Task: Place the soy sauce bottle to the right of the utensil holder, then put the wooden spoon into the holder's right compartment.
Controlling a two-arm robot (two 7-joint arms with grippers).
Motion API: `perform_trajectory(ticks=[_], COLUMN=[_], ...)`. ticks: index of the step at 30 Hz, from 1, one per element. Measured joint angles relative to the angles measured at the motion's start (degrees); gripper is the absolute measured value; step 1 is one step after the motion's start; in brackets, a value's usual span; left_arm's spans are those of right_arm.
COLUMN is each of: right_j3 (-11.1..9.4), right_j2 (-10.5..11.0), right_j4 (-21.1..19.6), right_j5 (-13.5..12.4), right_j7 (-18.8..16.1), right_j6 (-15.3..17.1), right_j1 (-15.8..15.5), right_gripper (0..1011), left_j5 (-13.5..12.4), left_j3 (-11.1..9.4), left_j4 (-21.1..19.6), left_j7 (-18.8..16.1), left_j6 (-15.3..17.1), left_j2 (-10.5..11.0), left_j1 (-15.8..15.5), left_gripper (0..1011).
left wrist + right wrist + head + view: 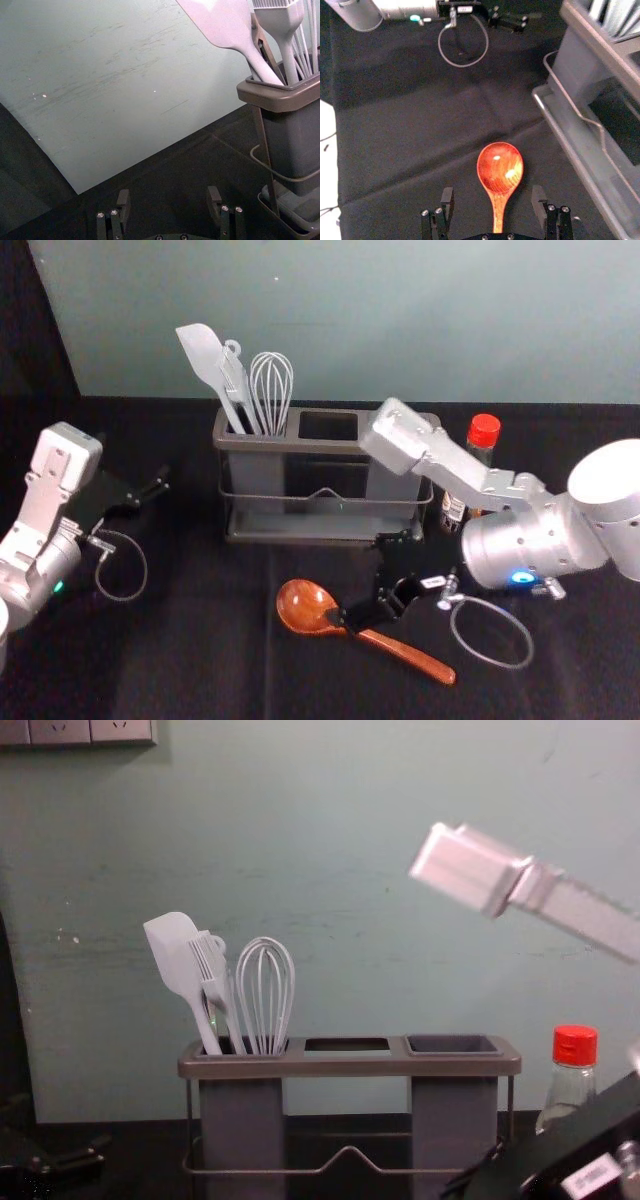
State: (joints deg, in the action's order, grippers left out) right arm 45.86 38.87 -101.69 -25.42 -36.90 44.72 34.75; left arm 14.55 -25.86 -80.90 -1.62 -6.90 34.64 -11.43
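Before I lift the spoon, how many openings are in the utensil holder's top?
3: the left opening, holding the spatula, brush and whisk; the middle opening, empty; and the right opening, empty too. None hidden.

The reddish wooden spoon (pixel 303 607) lies bowl-up, its handle in line with the gap between the parted jaws of the right gripper (pixel 342 619). Beyond them stand the grey utensil holder (pixel 290 445) and, farther right, the red-capped soy sauce bottle (pixel 483 432).
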Motion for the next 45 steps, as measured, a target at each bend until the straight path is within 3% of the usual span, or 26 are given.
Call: perform_trajectory(ticks=[11, 22, 45], right_j3=[5.5, 7.9, 8.1], right_j2=[-4.5, -8.2, -11.4], right_j4=[5.7, 10.5, 14.1], right_j5=[3.2, 5.9, 10.1], right_j7=[-1.5, -1.9, -2.2], right_j6=[1.2, 1.8, 1.8], right_j1=[3.9, 5.1, 5.0], right_gripper=[1004, 1004, 1004], left_j5=[0.0, 0.0, 0.0], left_j3=[0.0, 0.0, 0.0], left_j4=[0.0, 0.0, 0.0], left_j7=[0.0, 0.0, 0.0], left_j6=[0.0, 0.0, 0.0], left_j2=[0.0, 0.0, 0.0], left_j1=[0.0, 0.0, 0.0], left_gripper=[1005, 1005, 1005])
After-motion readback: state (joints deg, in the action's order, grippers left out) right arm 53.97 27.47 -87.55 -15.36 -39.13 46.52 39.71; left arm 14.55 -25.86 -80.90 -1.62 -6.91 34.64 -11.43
